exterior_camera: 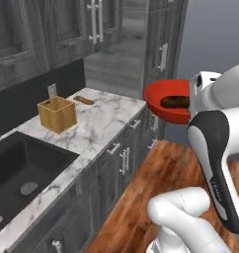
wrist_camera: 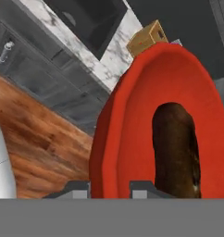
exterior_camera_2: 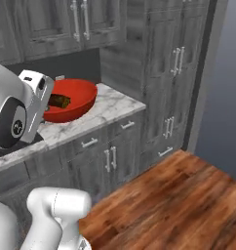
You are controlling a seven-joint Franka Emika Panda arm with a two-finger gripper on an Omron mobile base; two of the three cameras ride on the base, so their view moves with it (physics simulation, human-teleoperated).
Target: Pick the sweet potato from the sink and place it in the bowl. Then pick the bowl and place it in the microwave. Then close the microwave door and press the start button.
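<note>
Bowl: the wide, glossy red round bowl is lifted clear of the marble surface, out over the brown wooden plank floor just past the cabinet front in the left base view; in the right base view it lines up against the surface's corner, next to the white hand.
Sweet potato: the small dark brown elongated tuber lies inside the red bowl, on its sloping inner wall; the hand view shows it long and dark, running toward the bowl's near rim.
Fingers: the two small dark finger tips straddle the bowl's near rim, one outside the wall and one inside, narrowly set and clamped on that rim; the bowl hangs from this grip.
Arm: the white arm with dark joints rises at the lower right of the left base view, its hand level with the bowl.
Sink: the black rectangular basin is sunk in the marble surface at the left, well apart from the bowl; in the hand view it sits at the top.
Box: a tan square wooden box stands upright on the surface between the sink and the far corner.
Small item: a thin brown oblong piece lies on the surface near the back wall; what it is cannot be told.
Cabinets: grey wood-grain cabinets with metal handles line the wall above and below the surface.
</note>
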